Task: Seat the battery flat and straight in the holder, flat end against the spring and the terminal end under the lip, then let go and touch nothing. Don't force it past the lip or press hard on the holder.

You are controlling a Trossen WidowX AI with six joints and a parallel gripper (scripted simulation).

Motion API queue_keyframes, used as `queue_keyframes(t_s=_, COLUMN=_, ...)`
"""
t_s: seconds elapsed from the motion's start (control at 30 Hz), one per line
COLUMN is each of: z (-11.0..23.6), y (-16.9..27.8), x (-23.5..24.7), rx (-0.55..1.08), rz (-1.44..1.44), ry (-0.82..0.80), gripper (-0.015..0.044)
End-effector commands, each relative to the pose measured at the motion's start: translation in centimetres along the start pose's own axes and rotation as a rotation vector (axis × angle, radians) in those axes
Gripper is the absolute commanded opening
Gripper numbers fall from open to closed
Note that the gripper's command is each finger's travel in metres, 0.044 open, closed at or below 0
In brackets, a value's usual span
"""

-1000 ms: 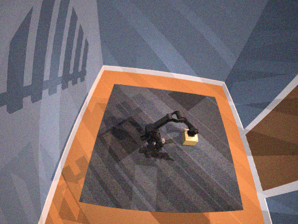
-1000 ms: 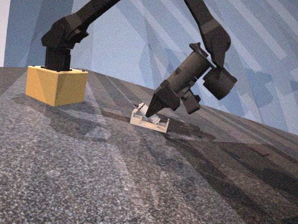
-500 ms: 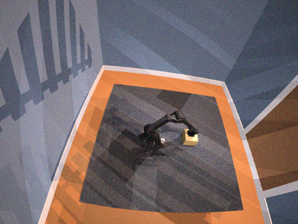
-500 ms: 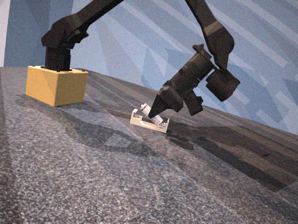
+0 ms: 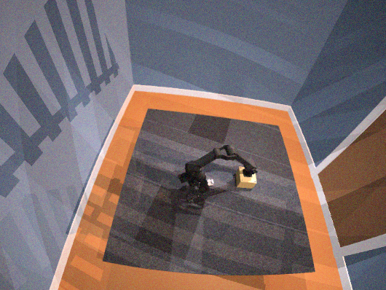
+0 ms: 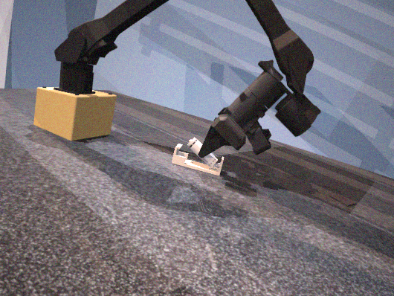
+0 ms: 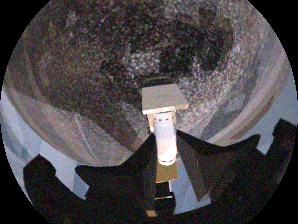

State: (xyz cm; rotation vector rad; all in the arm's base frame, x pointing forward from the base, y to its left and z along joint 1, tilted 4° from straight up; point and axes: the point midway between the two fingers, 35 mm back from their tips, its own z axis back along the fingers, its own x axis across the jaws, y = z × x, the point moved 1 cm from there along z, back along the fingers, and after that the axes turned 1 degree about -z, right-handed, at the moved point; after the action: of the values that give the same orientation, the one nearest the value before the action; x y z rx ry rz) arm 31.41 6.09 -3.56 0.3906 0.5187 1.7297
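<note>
gripper (image 6: 204,152) is clamped on the battery (image 6: 195,144), fingers (image 6: 213,140) only narrowly apart with the white cylinder pinched between them. battery is tilted, one end raised toward the yellow base block (image 6: 74,113), the other end dipping into the white holder (image 6: 197,163) on the table (image 6: 149,230); so not seated yet, partway through insertion by my read. in the wrist view the battery (image 7: 164,141) runs lengthwise in line with the holder (image 7: 164,99) ahead of it, so yaw looks about right. to do this well: keep that line, lower the raised end slowly so the battery rotates down flat rather than sliding forward, let the terminal end tuck under the lip without shoving, ease the flat end onto the spring with light pressure, then open and lift straight off (no dragging the holder). hard to tell: which end is flat and which is terminal, the gripper tip covers the middle of the battery, spring and lip are too small to make out, and whether the low end already touches the holder floor is unclear. top view shows the arm (image 5: 207,160) only, holder a tiny white speck.
</note>
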Motion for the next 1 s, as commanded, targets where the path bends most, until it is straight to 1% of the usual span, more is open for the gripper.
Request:
queue_keyframes(t_s=0.0, z=-0.05, y=-0.41, x=0.0, rx=-0.018, rz=-0.001, ry=-0.001, gripper=0.0073)
queue_keyframes(t_s=0.97, z=-0.66, y=-0.25, x=-0.01, rx=-0.152, rz=-0.005, ry=-0.003, gripper=0.0073)
